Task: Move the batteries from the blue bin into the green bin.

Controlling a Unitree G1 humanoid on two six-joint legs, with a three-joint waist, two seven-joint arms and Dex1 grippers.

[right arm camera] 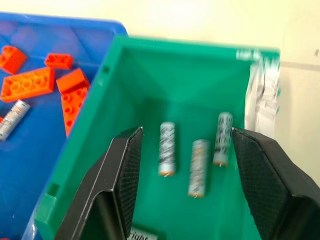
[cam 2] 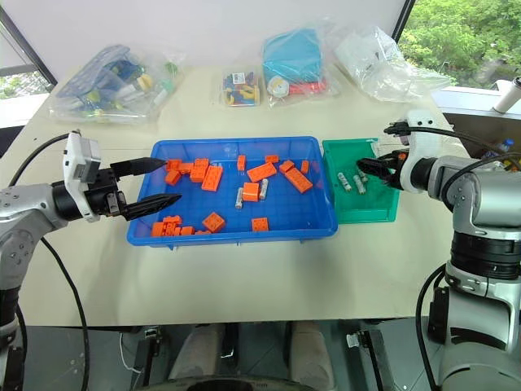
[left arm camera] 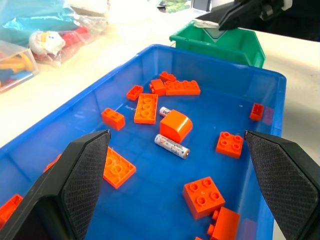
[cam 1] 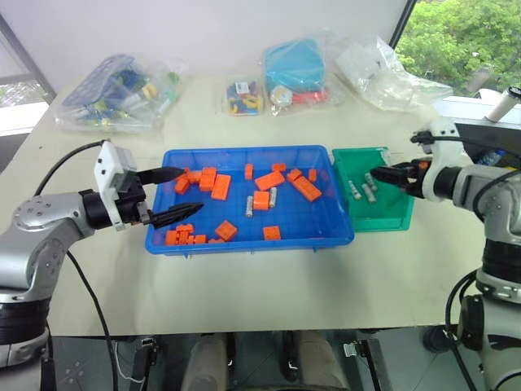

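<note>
Now three batteries lie in the green bin, two more in the blue bin, and both my end effectors hang empty with fingers apart.

My right end effector hovers over the green bin, a small deep plastic box with smooth walls; its textured black fingers straddle three silver cylinders lying side by side on the floor, their printed wraps too blurred to read. A white sticker sits on the bin's rim, unreadable. My left end effector is at the left edge of the blue bin, a wide shallow glossy tray touching the green one. Among studded orange bricks there lie two batteries. Clear bags of toys rest farther back on the beige tabletop.
</note>
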